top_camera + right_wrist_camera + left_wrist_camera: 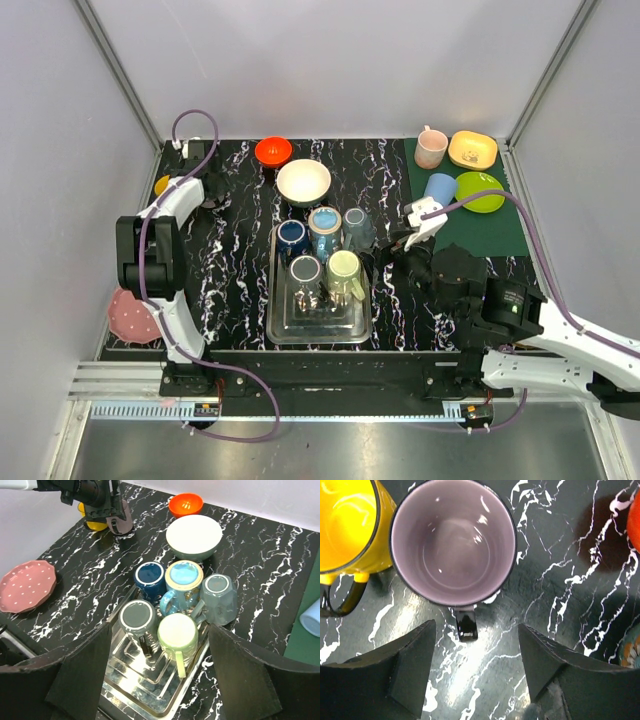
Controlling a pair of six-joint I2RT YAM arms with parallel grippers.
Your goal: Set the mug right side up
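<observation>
Broadly, a black marbled table (230, 250) fills the scene, with a green mat (480, 235) over its far right corner. The left arm (160, 240) reaches to the far left corner, and the right arm (540, 340) bends in from the near right. A steel tray (276, 320) lies in the middle of the table towards the near edge, and five mugs crowd it. A white bowl (303, 182) stands just beyond the tray, with a smaller orange bowl (272, 151) further off to the left. A pink dotted plate (133, 315) lies at the near left edge. The mug (452, 542) stands in the far left corner with its mouth up. It shows a lilac inside and a dark rim, and its black handle points towards the left gripper (476, 630). That gripper hangs over it with jaws spread wide, one finger on either side of the handle, and neither touches it. A yellow mug (347, 525) stands just beside it on the left. The right gripper (160, 630) hovers to the right of the tray, its jaws also wide apart and holding nothing.
</observation>
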